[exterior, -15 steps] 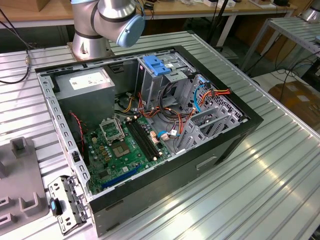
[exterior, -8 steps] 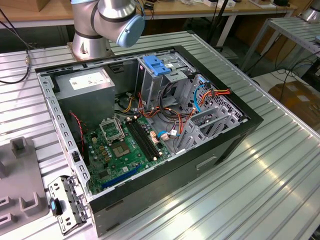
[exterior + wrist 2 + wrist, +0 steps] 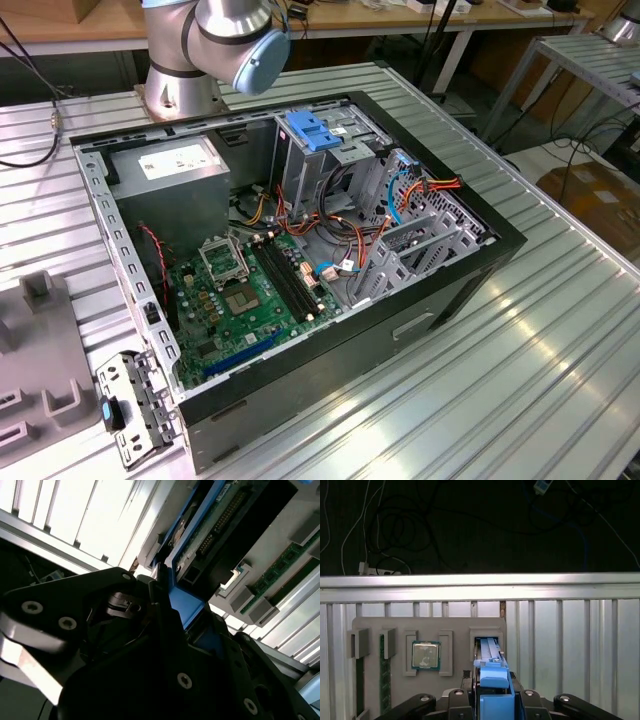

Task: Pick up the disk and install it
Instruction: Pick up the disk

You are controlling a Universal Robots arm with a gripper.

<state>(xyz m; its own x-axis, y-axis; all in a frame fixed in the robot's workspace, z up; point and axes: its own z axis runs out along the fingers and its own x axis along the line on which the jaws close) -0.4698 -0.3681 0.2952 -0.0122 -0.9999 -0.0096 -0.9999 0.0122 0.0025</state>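
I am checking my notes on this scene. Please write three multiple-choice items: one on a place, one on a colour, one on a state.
1. Where is the disk?
A. in the case
B. in a tray slot
C. on the bare table

2. What colour is its carrier?
A. red
B. blue
C. yellow

3. The case is:
A. open
B. shut
C. upside down

Answers:
1 B: in the first wrist view the disk stands in a slot of the grey tray.
2 B: the carrier is blue.
3 A: the case shows its motherboard.

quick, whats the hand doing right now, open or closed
hand: closed, holding the disk
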